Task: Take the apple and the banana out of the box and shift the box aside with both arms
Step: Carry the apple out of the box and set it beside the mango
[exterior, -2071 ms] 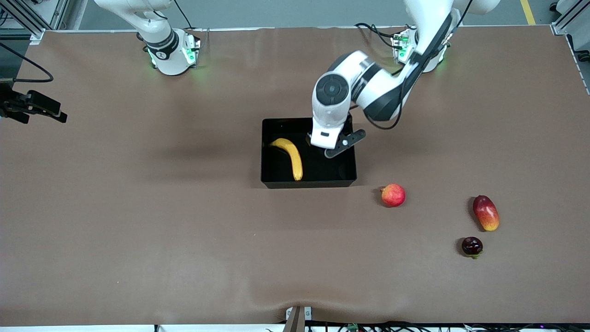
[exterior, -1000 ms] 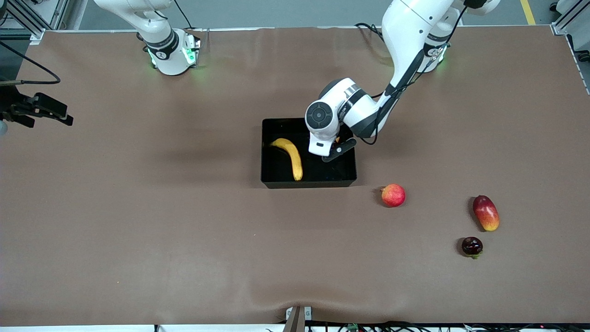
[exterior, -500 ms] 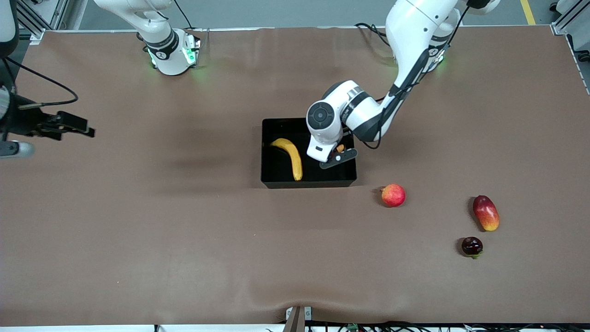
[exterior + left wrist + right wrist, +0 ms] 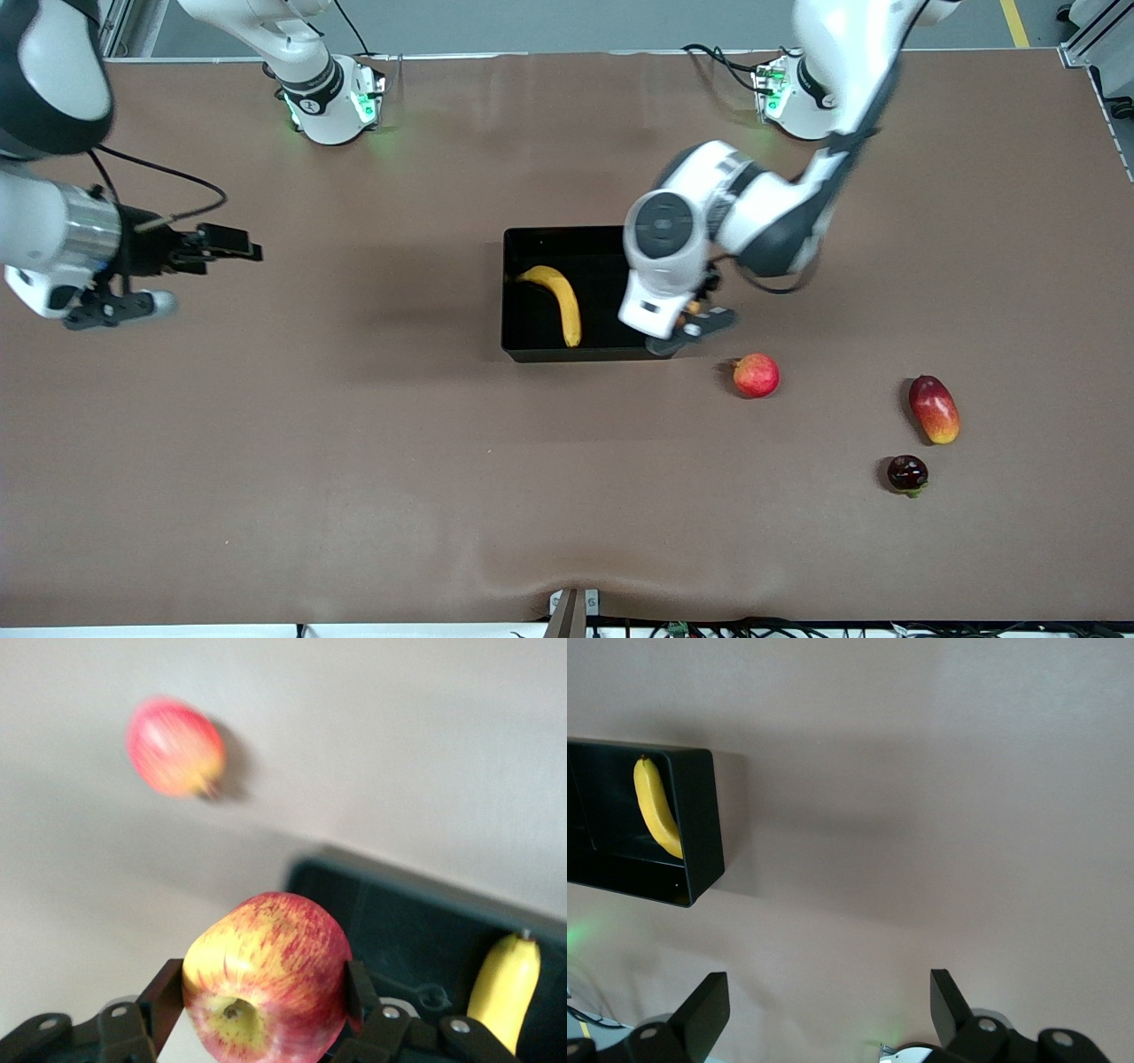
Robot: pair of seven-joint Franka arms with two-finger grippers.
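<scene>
Lowest in the front view, toward the left arm's end of the surface [image 4: 354, 496], sits a small dark purple fruit [image 4: 907, 472]. The oval red-and-yellow mango [image 4: 934, 408] lies just above it in the frame. Neither has moved since the earlier frames.

Higher and closer to the frame's middle, a round red pomegranate [image 4: 756, 375] rests on the surface, near the box's corner but apart from it. It is in the same spot as before.

The left claw [image 4: 689, 326] is clenched on an apple [image 4: 266, 979], red streaked with yellow, which the left wrist view shows pinched between the two fingers [image 4: 161, 1001]. Half a second ago this claw hung over the inside of the box. Now it has shifted lower in the frame and is over the box's nearer corner at the left arm's end, close to the pomegranate on the surface.

The black box [image 4: 585, 354] stays in the centre of the front view. The banana [image 4: 556, 301] lies inside it along the wall at the right arm's end, unmoved.

The right claw [image 4: 824, 1010] is released, fingers spread wide over bare surface. The right arm has swung further into the frame from the edge at its own end of the surface.
</scene>
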